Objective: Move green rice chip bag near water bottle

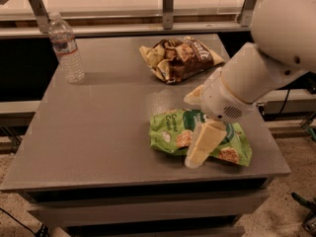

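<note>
- Crinkly green chip bag (170,132) lies front right on the table (98,127), well apart from the far-left bottle (66,48).
- Looks light, soft, slippery; pinch its puffy middle gently.
- The gripper (189,131) is spread wide across it.

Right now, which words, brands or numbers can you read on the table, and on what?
Light-green crinkly snack bag: white lettering, too blurred to read.
Brown snack bag: white lettering, too blurred.
Clear plastic water bottle: pale label, unreadable.
Gripper, over the light-green bag, hiding part of it: no text.
</note>
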Robot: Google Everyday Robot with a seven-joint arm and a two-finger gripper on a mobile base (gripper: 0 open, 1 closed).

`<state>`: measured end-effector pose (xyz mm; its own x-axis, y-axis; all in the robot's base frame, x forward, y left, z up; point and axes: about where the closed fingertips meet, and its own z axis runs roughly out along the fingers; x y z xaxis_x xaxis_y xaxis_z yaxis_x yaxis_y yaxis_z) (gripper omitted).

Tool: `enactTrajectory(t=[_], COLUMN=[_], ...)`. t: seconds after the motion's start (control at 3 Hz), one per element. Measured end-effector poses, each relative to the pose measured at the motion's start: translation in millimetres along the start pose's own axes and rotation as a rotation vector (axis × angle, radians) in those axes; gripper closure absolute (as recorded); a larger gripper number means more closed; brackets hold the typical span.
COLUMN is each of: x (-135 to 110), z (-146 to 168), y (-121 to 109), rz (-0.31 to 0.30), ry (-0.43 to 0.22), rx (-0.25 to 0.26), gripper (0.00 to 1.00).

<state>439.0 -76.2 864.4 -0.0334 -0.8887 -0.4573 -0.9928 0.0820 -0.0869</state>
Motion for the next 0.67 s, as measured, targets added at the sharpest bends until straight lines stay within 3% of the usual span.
enactTrajectory(t=[0.67], x=[-1.0], z=[26.1], y=[11.5], rz=[-0.119], ry=[0.144], rx=[0.081], gripper=[0.59])
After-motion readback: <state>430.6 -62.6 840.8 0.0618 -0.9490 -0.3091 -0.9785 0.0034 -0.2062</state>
